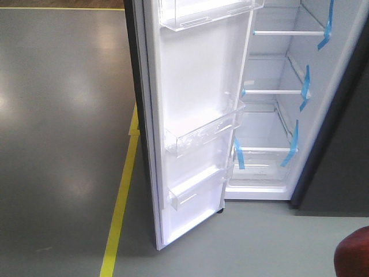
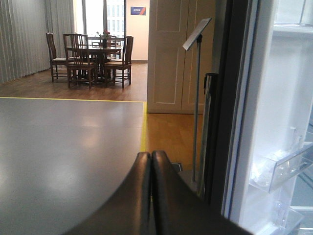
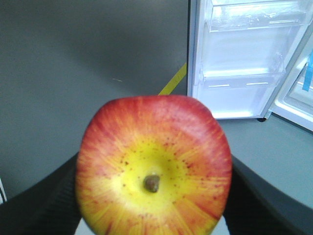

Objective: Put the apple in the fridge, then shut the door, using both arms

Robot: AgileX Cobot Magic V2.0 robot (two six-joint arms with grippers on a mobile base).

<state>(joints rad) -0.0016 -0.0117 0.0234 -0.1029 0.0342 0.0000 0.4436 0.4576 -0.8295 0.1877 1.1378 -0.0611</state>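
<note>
Three views, door (image 1: 196, 115) in each

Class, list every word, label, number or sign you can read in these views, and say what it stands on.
No text is legible.
Blue wall sign: white lettering, too small and blurred to read.
Stand's tilted plate: no writing shows.
Fridge, door, blue tape, apple: no writing shows.
</note>
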